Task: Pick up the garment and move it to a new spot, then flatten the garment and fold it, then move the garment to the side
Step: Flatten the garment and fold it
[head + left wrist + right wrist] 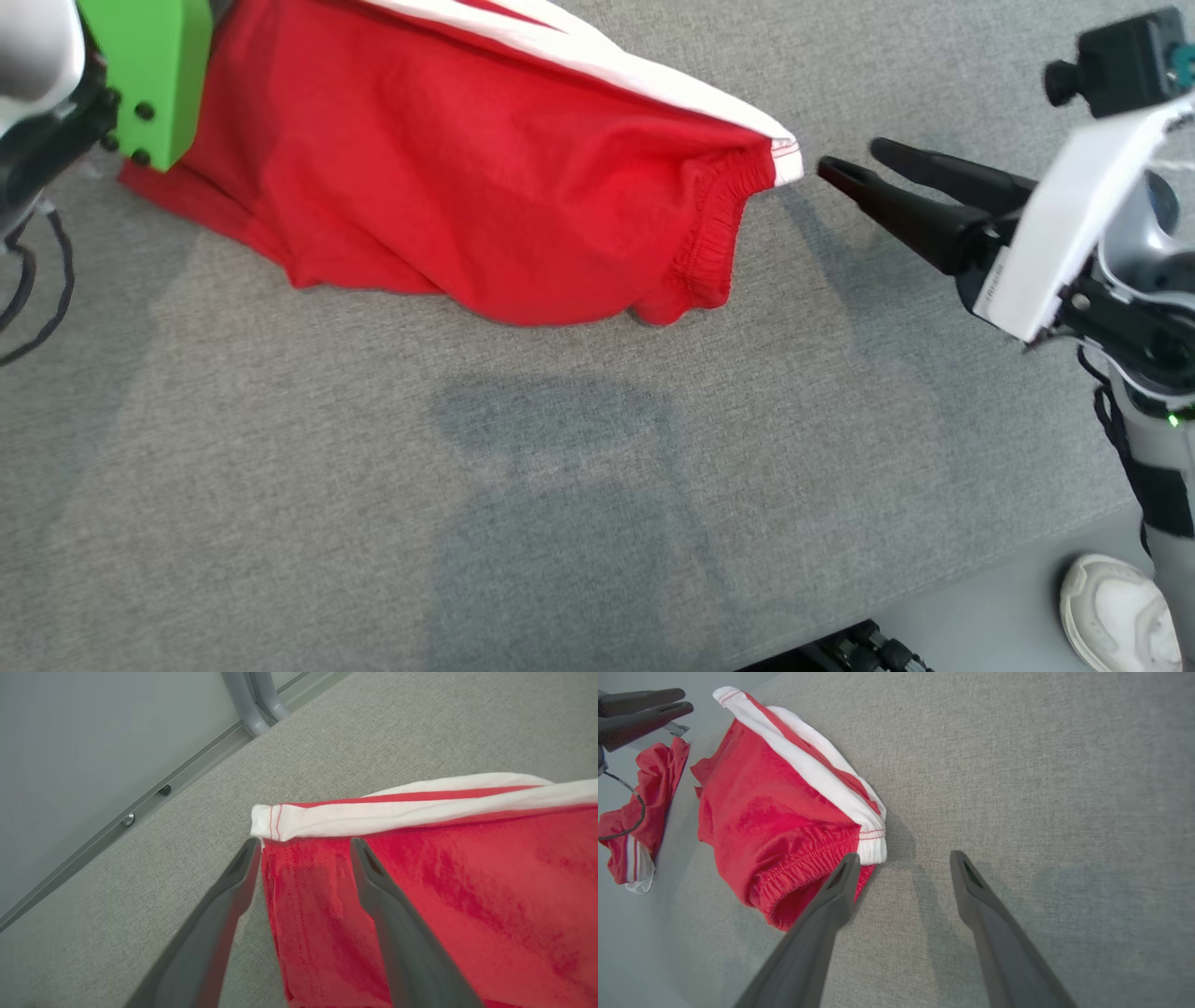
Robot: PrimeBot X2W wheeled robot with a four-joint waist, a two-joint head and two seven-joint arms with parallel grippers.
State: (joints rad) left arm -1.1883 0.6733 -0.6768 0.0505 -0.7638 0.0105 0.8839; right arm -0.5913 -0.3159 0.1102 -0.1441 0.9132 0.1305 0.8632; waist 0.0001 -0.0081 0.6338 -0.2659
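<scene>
1 red garment (485,187) is being borne, rumpled, by the grey cloth surface (373,513). The left gripper (304,843) is being held wide open astride the garment's white-striped hem corner; at the garment's opposite end the right gripper (851,156) is being held equally wide, just beside the elastic waistband corner, with nothing gripped by either.

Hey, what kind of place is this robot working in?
Probably a robotics lab or data-collection room, not a home: a grey fabric-covered worktable, red shorts with white side stripes, and a person's white sneaker on the plain grey floor beside it.
</scene>
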